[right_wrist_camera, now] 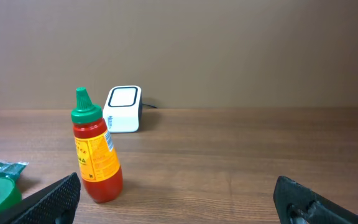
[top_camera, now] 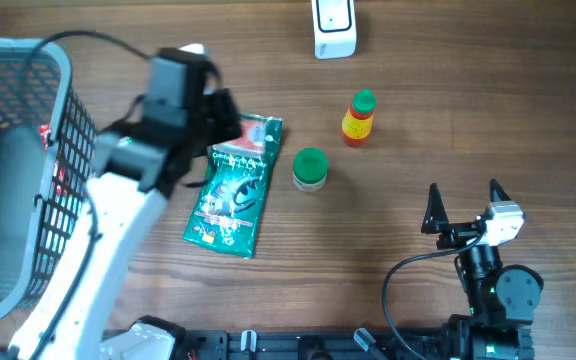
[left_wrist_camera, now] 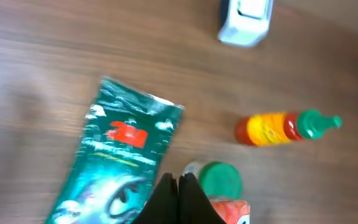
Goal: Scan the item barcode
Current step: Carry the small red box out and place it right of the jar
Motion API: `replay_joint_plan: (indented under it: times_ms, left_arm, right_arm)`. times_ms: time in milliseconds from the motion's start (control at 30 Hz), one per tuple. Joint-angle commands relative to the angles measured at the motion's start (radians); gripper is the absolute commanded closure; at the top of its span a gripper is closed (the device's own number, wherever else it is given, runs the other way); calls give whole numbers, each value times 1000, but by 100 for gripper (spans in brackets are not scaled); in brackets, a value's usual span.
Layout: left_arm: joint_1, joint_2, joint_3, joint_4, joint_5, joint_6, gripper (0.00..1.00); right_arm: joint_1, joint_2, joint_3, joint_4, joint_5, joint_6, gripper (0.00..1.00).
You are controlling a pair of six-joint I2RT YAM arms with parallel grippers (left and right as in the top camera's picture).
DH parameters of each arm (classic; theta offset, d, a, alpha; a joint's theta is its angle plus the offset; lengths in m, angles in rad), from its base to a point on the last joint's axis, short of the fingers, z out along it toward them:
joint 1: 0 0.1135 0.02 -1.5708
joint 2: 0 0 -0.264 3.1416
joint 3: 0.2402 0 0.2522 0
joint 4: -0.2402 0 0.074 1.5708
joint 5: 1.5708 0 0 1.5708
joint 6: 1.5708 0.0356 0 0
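Wooden worktop [top_camera: 448, 120], stock as I found it. One green foil packet [top_camera: 236, 195] lay flat, left of centre; its print was too blurred to read, and a red mark showed from my left wrist. One green-lidded jar [top_camera: 310, 168] sat just beside it. One red sauce bottle [top_camera: 359, 118] with an unreadable yellow label stood upright in my right-wrist view. One white scanner [top_camera: 334, 28] was at the far edge. One wire basket [top_camera: 63, 130] appeared overhead only. My left claw [left_wrist_camera: 179, 196] hung pinched together, holding something red and white, above the packet. My right claw [top_camera: 464, 192] stood wide, empty.

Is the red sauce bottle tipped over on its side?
No, the sauce bottle stands upright on the table, with its green cap pointing straight up.
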Motion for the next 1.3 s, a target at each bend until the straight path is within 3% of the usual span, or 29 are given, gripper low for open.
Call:
replay_joint_plan:
  times_ms: [0, 233, 500, 700, 867, 1033, 1267]
  left_arm:
    - [-138, 78, 1, 74, -23, -15, 96]
    - [-379, 240, 1, 225, -65, -15, 96]
    - [-505, 458, 1, 330, -64, -16, 96]
    - [-526, 564, 1, 369, -64, -15, 96]
    - [-526, 583, 1, 374, -64, -15, 84]
    - [-526, 583, 1, 380, -73, -14, 86]
    - [-526, 484, 1, 380, -235, 8, 89]
  right_arm:
    - [4, -6, -1, 2, 10, -9, 0]
    - [4, -6, -1, 2, 9, -9, 0]
    - [4, -6, -1, 2, 10, -10, 0]
    - [4, -6, -1, 2, 10, -9, 0]
    - [4, -6, -1, 2, 9, -10, 1]
    - [4, -6, -1, 2, 10, -10, 0]
    - [4, -6, -1, 2, 9, -9, 0]
